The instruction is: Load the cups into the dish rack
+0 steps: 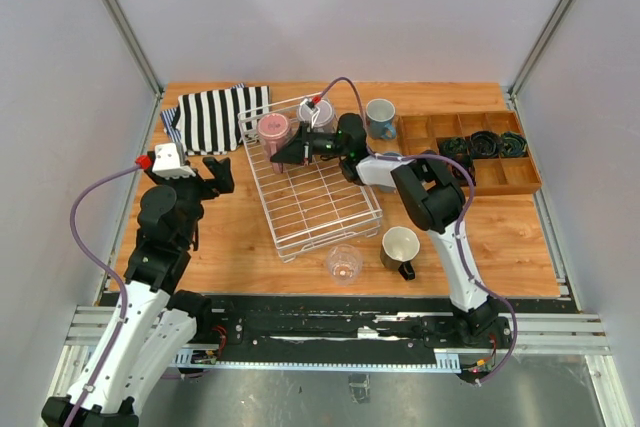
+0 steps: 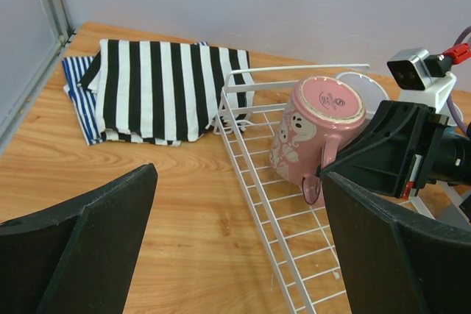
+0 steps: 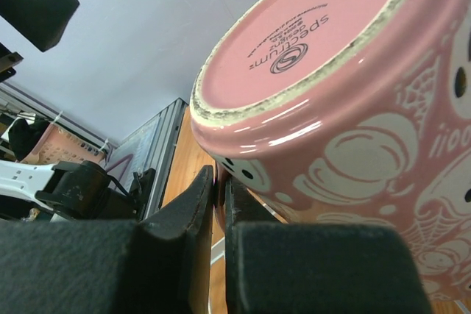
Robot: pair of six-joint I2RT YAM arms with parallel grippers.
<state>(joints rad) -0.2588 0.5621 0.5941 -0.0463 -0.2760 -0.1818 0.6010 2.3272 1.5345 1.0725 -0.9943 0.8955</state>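
Observation:
The pink mug (image 1: pixel 272 130) rests bottom-up and tilted in the far left corner of the white wire dish rack (image 1: pixel 325 212). My right gripper (image 1: pixel 282 154) is shut on its handle; in the right wrist view the fingertips (image 3: pixel 202 189) pinch the handle under the mug's (image 3: pixel 346 101) base. A grey-lilac cup (image 1: pixel 316 111) stands bottom-up behind it in the rack. On the table are a blue-grey mug (image 1: pixel 379 117), a clear glass (image 1: pixel 343 263) and a dark mug with cream inside (image 1: pixel 400 246). My left gripper (image 1: pixel 214 173) hangs open left of the rack, holding nothing.
A striped cloth (image 1: pixel 220 115) lies at the back left, close to the rack's corner. A brown wooden compartment tray (image 1: pixel 500 179) with dark items sits at the right. The left wrist view shows the rack's left rim (image 2: pixel 254 189) between my open fingers.

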